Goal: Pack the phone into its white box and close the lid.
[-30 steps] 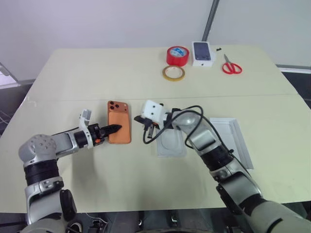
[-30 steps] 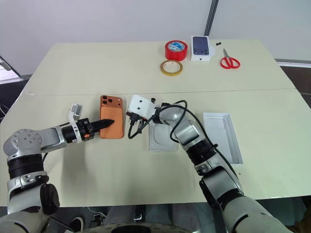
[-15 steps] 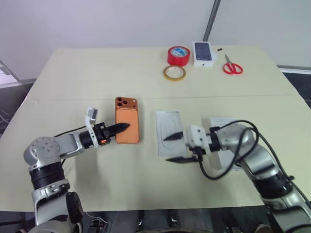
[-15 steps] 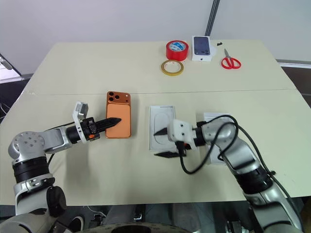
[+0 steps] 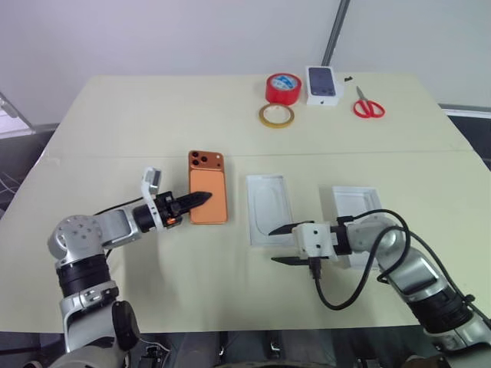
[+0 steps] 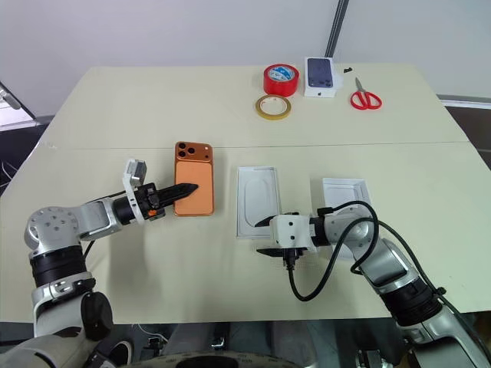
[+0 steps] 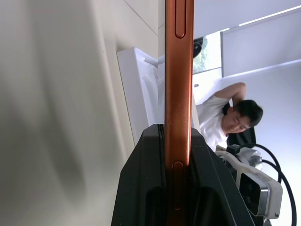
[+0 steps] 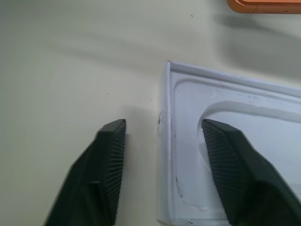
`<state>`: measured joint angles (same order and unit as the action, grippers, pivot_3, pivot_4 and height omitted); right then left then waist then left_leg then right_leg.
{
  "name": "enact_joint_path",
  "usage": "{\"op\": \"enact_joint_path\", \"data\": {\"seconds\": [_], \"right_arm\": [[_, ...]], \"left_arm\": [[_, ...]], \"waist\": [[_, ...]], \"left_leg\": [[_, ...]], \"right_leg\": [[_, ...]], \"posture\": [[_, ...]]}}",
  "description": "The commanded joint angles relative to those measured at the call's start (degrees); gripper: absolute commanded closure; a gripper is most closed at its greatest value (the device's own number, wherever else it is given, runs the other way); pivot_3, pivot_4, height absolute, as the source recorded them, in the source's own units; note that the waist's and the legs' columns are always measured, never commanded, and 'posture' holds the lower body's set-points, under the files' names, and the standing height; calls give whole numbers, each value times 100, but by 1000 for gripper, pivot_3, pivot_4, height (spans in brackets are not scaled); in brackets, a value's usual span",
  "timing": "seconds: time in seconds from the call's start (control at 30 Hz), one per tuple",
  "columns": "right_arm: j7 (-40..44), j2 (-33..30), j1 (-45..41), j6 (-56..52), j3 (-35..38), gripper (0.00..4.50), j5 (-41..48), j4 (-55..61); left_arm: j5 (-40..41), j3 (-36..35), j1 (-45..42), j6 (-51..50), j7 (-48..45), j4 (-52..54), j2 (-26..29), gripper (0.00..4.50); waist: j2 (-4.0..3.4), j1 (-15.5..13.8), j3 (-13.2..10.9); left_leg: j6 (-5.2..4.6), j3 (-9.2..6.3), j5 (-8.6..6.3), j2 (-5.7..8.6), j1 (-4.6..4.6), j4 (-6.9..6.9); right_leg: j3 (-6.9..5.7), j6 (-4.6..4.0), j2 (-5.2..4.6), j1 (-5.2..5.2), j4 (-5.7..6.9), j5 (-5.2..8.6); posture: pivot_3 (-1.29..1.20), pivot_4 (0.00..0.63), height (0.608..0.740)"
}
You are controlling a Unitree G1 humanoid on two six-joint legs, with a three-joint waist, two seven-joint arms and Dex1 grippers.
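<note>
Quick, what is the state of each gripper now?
Left gripper: shut on the flat copper-orange phone.
Right gripper: open, holding nothing, fingers astride the shallow white cardboard box's corner.

My left arm: reaches forward and inward, forearm low and near level; left gripper point(image 5: 201, 198) clamped, fingers point(image 7: 141, 188) pressed together from both sides. My right arm: elbow bent, forearm pointing left across my front; right gripper point(image 5: 285, 244) tilted downward, fingers point(image 8: 101, 174) spread apart.

Head cameras overlook the table point(image 5: 230, 123) from above; wrist cameras sit close, sharing the white box point(image 8: 221, 155).
</note>
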<state>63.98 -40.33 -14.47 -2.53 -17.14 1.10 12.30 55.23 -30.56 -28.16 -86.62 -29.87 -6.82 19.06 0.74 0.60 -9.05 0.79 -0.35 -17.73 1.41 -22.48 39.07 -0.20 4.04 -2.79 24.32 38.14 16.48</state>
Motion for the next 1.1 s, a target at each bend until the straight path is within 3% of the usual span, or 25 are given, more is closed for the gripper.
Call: {"op": "enact_joint_path", "data": {"seconds": [0.03,0.07,0.1,0.33,0.47,0.73,0.83,1.0,1.1], "right_arm": [[-82,52,-28,148,-7,3769,-20,-4],[-98,69,-37,137,-6,4266,-8,-14],[-107,65,-53,166,-27,4397,-42,-30],[-249,326,-209,-72,-47,4397,60,-50],[-611,678,-630,-312,-70,4397,-232,-269],[-926,1047,-977,-491,-334,4397,-577,-705],[-795,1025,-876,-649,-280,3612,-359,-520],[-646,895,-731,-1025,154,1131,285,11],[-584,775,-600,-1655,713,1131,974,420]], "left_arm": [[201,-4,-67,83,-56,172,20,4500],[213,-16,-72,82,-41,162,15,4500],[215,-11,-68,91,-38,166,21,4500],[262,-179,-169,153,149,104,-34,4500],[641,-701,-780,-1,678,-90,-344,4500],[530,-391,-766,278,951,-120,-669,4500],[471,-183,-764,401,957,-154,-775,4500],[365,131,-750,634,816,-329,-766,4500],[281,316,-820,768,713,-527,-746,4500]], "waist": [[0,0,0],[0,1,0],[0,1,0],[0,12,0],[6,-3,-4],[6,3,-3],[6,-2,-2],[6,11,-2],[6,-3,-3]], "left_leg": [[0,0,0,0,0,0],[0,0,0,0,0,0],[0,0,0,0,0,0],[1,0,1,0,1,0],[3,0,3,-1,0,6],[3,0,2,1,-3,0],[4,0,3,1,-3,7],[5,0,4,1,-1,7],[5,0,4,0,-1,6]], "right_leg": [[0,0,0,0,0,0],[0,0,0,0,0,0],[0,0,0,0,0,0],[0,0,1,0,1,0],[-1,0,1,1,4,0],[-1,0,3,6,3,0],[-1,1,3,2,3,0],[-1,1,4,0,3,0],[-1,1,5,0,3,0]], "posture": [[0,150,740],[0,150,740],[0,150,740],[0,150,740],[0,150,740],[0,150,740],[0,150,740],[0,150,740],[0,150,740]]}}
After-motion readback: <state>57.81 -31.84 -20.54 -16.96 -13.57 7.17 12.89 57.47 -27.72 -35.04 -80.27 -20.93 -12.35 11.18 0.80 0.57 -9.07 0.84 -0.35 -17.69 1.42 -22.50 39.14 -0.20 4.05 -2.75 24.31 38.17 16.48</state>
